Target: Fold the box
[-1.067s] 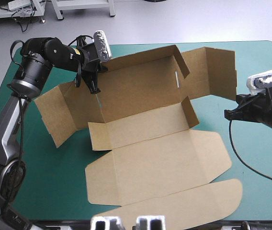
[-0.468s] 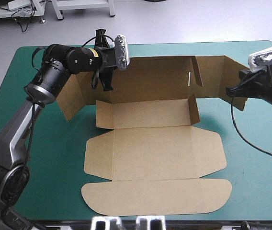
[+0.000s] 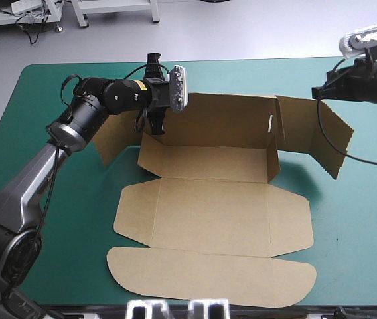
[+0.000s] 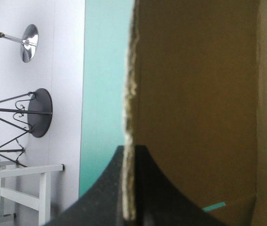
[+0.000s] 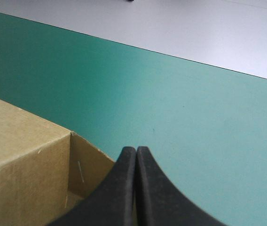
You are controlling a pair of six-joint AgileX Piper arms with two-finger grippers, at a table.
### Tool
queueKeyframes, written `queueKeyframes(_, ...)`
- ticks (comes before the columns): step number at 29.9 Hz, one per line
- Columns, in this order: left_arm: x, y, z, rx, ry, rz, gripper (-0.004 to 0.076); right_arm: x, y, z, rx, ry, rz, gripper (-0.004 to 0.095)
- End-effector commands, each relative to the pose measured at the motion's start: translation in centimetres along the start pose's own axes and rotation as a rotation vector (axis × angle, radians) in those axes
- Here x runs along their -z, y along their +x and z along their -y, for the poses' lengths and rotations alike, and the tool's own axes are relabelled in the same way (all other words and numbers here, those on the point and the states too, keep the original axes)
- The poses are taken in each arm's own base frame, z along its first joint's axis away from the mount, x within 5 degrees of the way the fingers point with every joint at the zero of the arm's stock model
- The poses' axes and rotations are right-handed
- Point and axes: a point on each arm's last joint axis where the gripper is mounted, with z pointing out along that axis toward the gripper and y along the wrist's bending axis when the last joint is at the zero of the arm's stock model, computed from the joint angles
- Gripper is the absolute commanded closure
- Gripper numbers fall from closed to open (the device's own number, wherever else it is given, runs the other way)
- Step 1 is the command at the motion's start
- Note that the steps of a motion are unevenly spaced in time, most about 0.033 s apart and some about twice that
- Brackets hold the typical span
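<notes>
- Near edge of the table (image 3: pixel 56 219): the box (image 3: pixel 208 212) lies square to it, long axis left-right, about centred.
- Nearest part is the tuck flap (image 3: pixel 208 286), rounded at both ends and flat on the cover. The lid panel (image 3: pixel 208 216) beyond it is flat too.
- Next is the base (image 3: pixel 205 163), also flat. A short end wall (image 3: pixel 273 143) stands at its right end; no such wall shows raised at the left end.
- The back wall (image 3: pixel 225 119) is upright along the far side, and a wing angles off each end. The left wing (image 3: pixel 115 136) swings toward the near-left. The right wing (image 3: pixel 324 133) is creased and swings near-right.
- Left gripper (image 3: pixel 152 125): pinching the back wall's top edge at its left end. The wrist view shows the raw board edge running straight between the fingers (solid hold, I'd say).
- Right gripper (image 3: pixel 316 91): fingers pressed together, no board between them. The tip sits just by the right wing's top far corner; can't tell if it touches.
- Key relation: the right wing lies below and to the near side of the right fingers, and the box corner is beside and under them in the wrist view.
- My read: the left arm anchors while the right arm, nearest that wing, works it next.
- State: a half-formed tray, with the side walls not tucked yet.
</notes>
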Motion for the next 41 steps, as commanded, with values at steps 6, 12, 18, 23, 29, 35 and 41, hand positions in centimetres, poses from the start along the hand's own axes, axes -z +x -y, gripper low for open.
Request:
queueKeyframes(6,2.7,-1.7,-2.6,0.058,-0.225,0.101,0.0733,-5.3,-3.8,2.6,-0.094,-0.051,-0.073,0.0925)
queueKeyframes(12,2.7,-1.7,-2.8,0.086,-0.247,0.112,0.0733,-10.0,-4.5,4.2,-0.132,-0.109,-0.184,0.0925)
queueKeyframes(18,2.5,-1.3,-2.7,0.079,-0.263,0.078,0.0733,-12.2,-4.4,4.6,-0.166,-0.138,-0.181,0.0925)
queueKeyframes(23,1.3,-0.3,-1.2,0.079,-0.206,0.029,0.0733,-12.4,-4.3,4.7,-0.144,-0.141,-0.183,0.0926)
queueKeyframes(29,1.6,-0.2,-0.8,0.101,-0.187,0.010,0.0733,-12.4,-4.2,5.0,-0.113,-0.107,-0.197,0.0925)
queueKeyframes(35,2.1,-0.1,-1.0,0.059,-0.199,-0.005,0.0733,-13.4,-3.8,5.4,-0.111,-0.090,-0.197,0.0926)
queueKeyframes(41,1.6,0.5,-0.2,0.005,-0.179,-0.052,0.0733,-15.8,-2.9,5.2,-0.136,-0.133,-0.222,0.0926)
